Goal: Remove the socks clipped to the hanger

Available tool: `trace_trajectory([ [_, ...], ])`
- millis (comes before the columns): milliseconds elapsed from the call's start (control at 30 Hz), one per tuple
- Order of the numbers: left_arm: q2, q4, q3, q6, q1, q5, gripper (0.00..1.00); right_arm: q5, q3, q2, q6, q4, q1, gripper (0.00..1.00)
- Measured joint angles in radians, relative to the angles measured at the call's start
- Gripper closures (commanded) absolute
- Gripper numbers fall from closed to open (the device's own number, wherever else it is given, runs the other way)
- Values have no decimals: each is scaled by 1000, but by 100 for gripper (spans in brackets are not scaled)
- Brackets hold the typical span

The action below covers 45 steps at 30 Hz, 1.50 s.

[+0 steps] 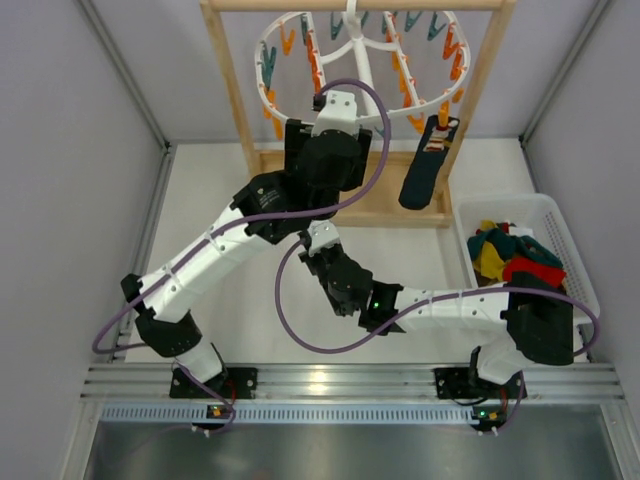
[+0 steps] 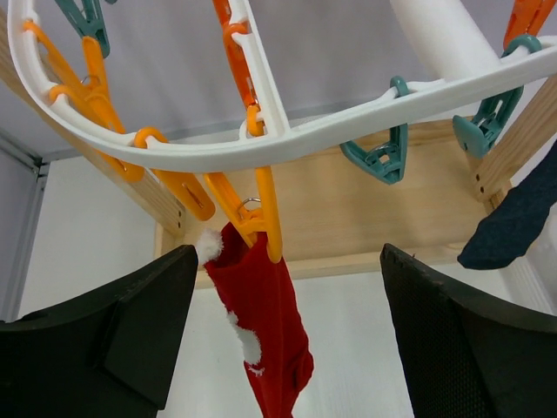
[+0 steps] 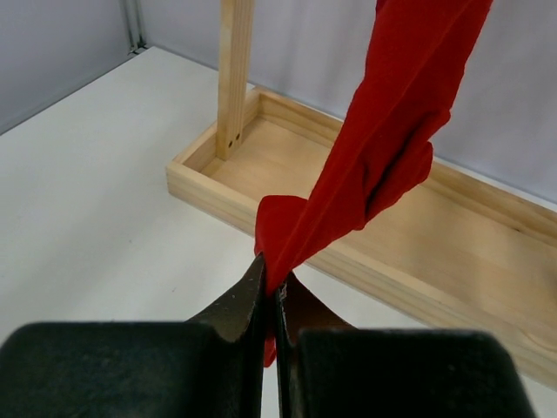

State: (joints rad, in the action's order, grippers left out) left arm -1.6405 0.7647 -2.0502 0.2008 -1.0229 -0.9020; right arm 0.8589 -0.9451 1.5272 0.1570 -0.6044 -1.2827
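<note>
Red sock (image 3: 383, 148) — toe clamped in right gripper (image 3: 271, 280) fingers, presumably to tug; left gripper (image 2: 287, 287) fingers apart below its orange clip (image 2: 261, 213).

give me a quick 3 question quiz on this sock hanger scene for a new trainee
1. True or false: the right gripper is shut on the lower end of the red sock.
2. Which colour is the clip that holds that sock to the hanger? A teal, B orange, C white.
3. Short answer: is the left gripper open or shut?

Key: 1 true. 2 B. 3 open, with one finger on each side of the hanging sock and neither touching it.
</note>
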Motion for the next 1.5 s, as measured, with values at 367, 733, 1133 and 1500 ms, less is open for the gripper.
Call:
trace_trajectory([
  [367, 57, -1, 37, 58, 117, 145, 20, -52, 1, 0, -2, -1, 0, 100],
  [733, 64, -1, 39, 69, 139, 242, 34, -97, 3, -7, -2, -1, -3, 100],
  [1133, 52, -1, 39, 71, 139, 261, 35, -93, -1, -3, 0, 0, -7, 100],
  [1500, -6, 0, 39, 62, 139, 230, 45, -82, -19, 10, 12, 4, -23, 100],
])
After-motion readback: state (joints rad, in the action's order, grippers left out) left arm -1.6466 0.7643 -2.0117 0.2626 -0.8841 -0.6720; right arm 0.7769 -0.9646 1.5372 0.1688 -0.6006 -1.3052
